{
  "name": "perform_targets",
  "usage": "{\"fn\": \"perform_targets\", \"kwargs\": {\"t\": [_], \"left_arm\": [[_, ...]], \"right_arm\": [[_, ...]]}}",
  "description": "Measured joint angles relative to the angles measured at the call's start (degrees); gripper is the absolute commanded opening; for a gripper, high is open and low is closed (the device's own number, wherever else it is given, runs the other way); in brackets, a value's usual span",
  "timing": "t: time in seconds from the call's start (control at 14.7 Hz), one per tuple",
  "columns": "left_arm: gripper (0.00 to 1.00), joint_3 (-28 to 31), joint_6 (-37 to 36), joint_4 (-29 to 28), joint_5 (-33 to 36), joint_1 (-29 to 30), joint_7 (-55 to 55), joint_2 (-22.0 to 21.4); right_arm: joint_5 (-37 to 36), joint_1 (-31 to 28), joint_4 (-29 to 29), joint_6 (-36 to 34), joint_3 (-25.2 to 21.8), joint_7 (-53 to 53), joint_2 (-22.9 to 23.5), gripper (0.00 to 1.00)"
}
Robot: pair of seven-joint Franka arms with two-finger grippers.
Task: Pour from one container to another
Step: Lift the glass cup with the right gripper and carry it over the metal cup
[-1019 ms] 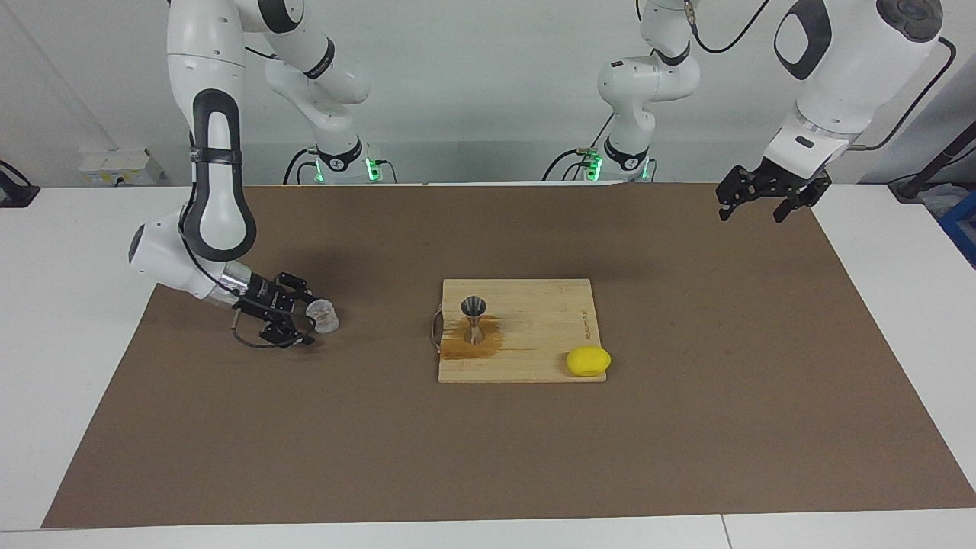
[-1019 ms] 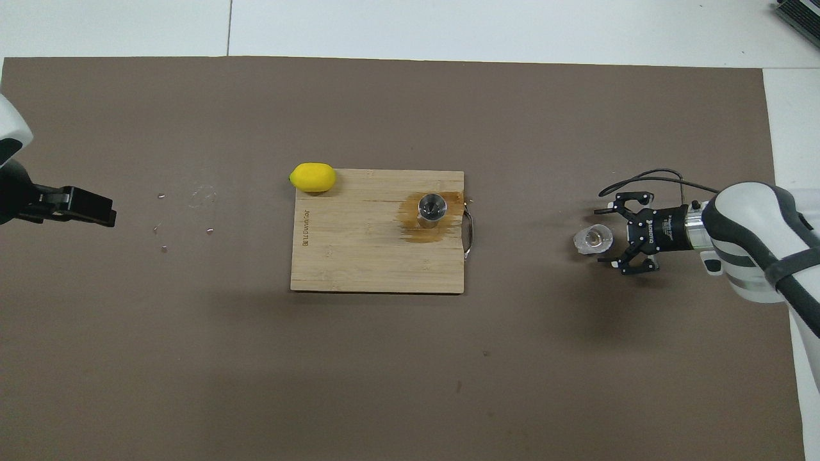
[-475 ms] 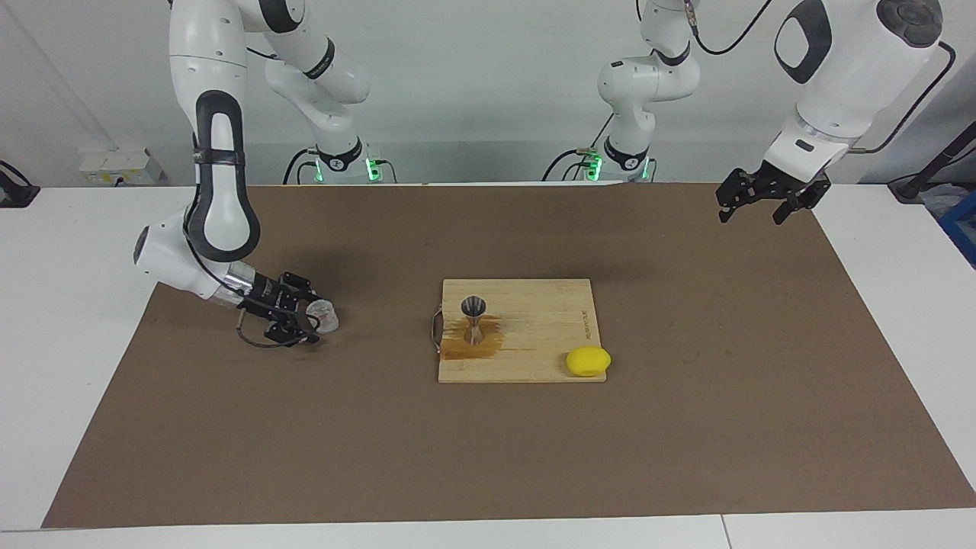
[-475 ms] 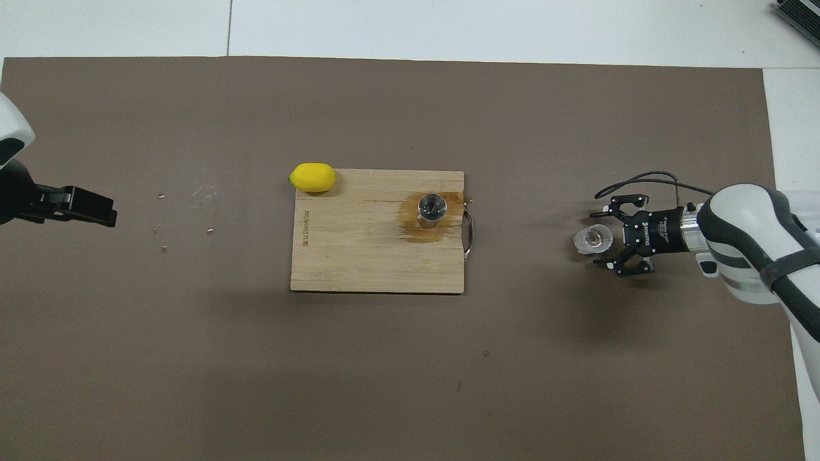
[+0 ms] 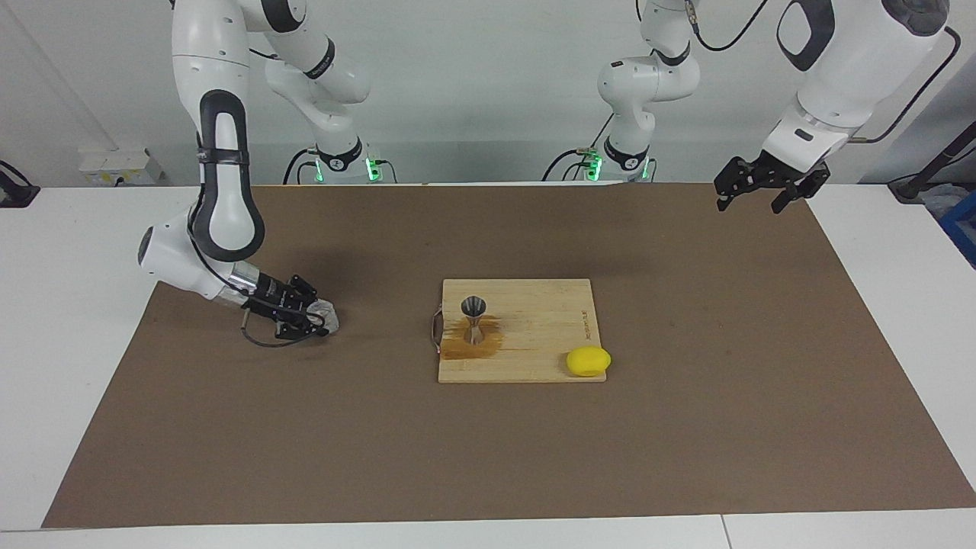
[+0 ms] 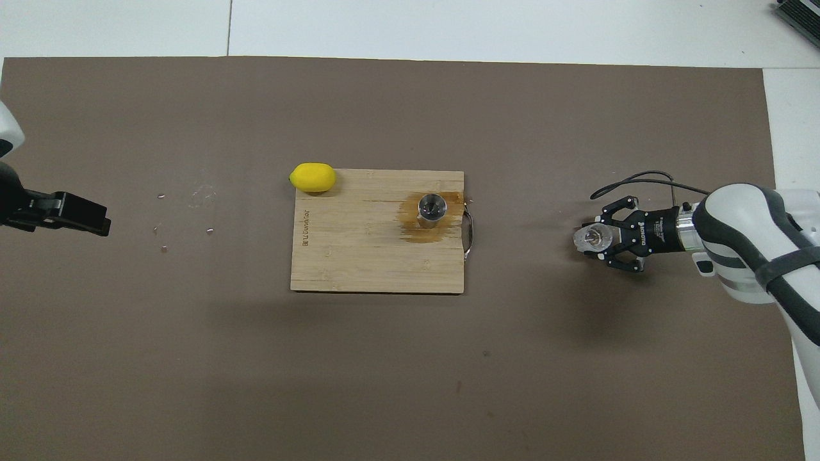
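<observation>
A brown mat (image 6: 384,371) covers most of the white counter (image 6: 448,25), its wide borders bare on every side of the wooden cutting board (image 6: 359,256) at centre. In the overhead view, the right gripper (image 6: 599,238) lies low at three o'clock from the board, toward the right arm's end of the counter, its fingers (image 5: 319,326) pinching the small clear glass cup (image 5: 325,315), which sits upright on the mat, well apart from the board. Open mat lies between cup and board.

The shiny steel jigger (image 5: 473,319), hourglass-shaped with a narrow waist, stands upright on the board near its metal handle (image 6: 471,235), in a brown wet stain (image 6: 410,232) that darkens the pale striped bamboo. A smooth yellow lemon (image 6: 312,177) rests at the board's corner at eleven o'clock from its centre in the overhead view, slightly over the edge, farther from the robots than the jigger.

The left gripper (image 5: 751,194) waits, raised over the mat's edge at the left arm's end, fingers spread and holding nothing. A few pale specks (image 6: 186,211) dot the mat near it.
</observation>
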Motion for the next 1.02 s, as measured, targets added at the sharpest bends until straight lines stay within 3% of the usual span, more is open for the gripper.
{"fn": "perform_targets", "kwargs": {"t": [0.61, 1.02], "left_arm": [[1.00, -0.05, -1.79, 0.85, 0.00, -1.47, 0.01, 0.46], [1.00, 0.45, -1.76, 0.82, 0.00, -1.47, 0.01, 0.46]], "right_arm": [[-0.30, 8.05, 4.08, 2.16, 0.03, 15.93, -2.99, 0.06], [-8.91, 15.37, 10.06, 4.20, 0.11, 32.91, -3.02, 0.07]]}}
